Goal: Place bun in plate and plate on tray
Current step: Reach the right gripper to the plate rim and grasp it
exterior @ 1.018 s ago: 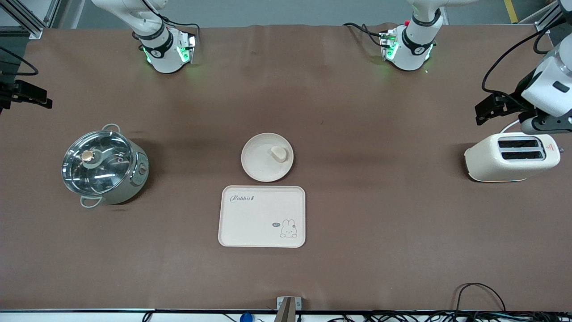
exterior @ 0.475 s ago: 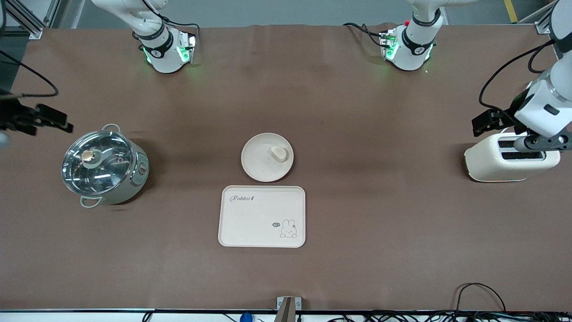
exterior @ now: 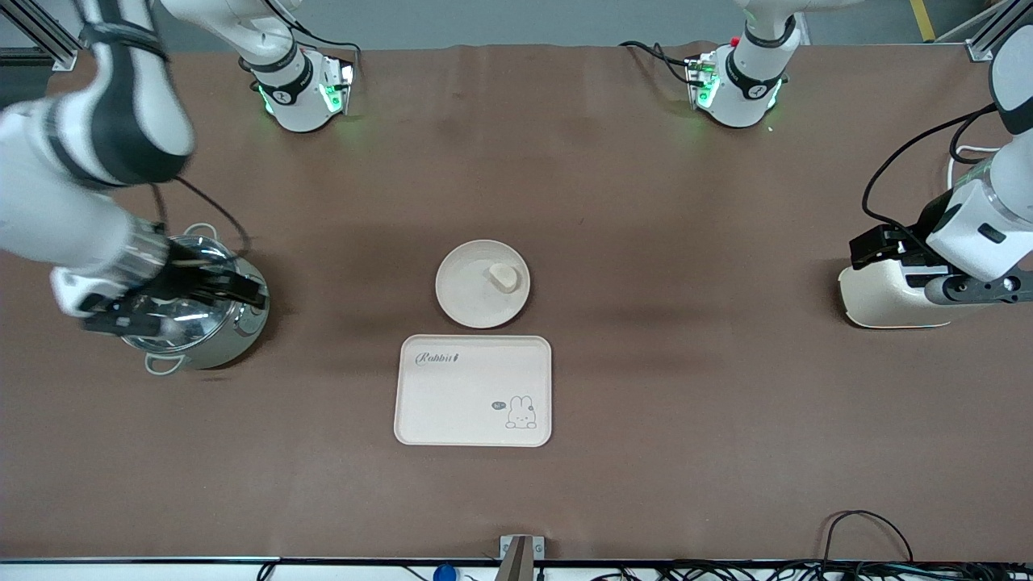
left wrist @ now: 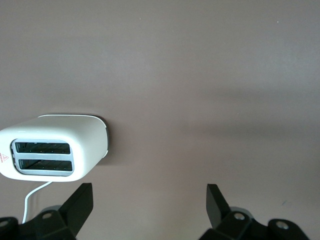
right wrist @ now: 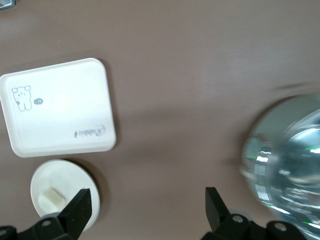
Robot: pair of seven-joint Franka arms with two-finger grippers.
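The bun (exterior: 504, 277) lies on the plate (exterior: 468, 294), near its rim toward the left arm's end. The plate sits at mid-table, just farther from the front camera than the tray (exterior: 473, 390) with its "Rabbit" lettering. My right gripper (exterior: 211, 292) is open and empty over the steel pot. Its wrist view shows the tray (right wrist: 57, 107), the plate (right wrist: 67, 180) and the bun (right wrist: 50, 197), with the open gripper (right wrist: 147, 207) over bare table. My left gripper (exterior: 876, 246) is open and empty over the toaster, and it also shows in its wrist view (left wrist: 149, 202).
A steel pot with a glass lid (exterior: 190, 323) stands toward the right arm's end and also shows in the right wrist view (right wrist: 285, 160). A cream toaster (exterior: 880, 303) stands toward the left arm's end, with its slots in the left wrist view (left wrist: 55, 150).
The right arm has swung in from the table's edge to over the pot. The left arm has moved over the toaster. Bun, plate and tray have not moved.
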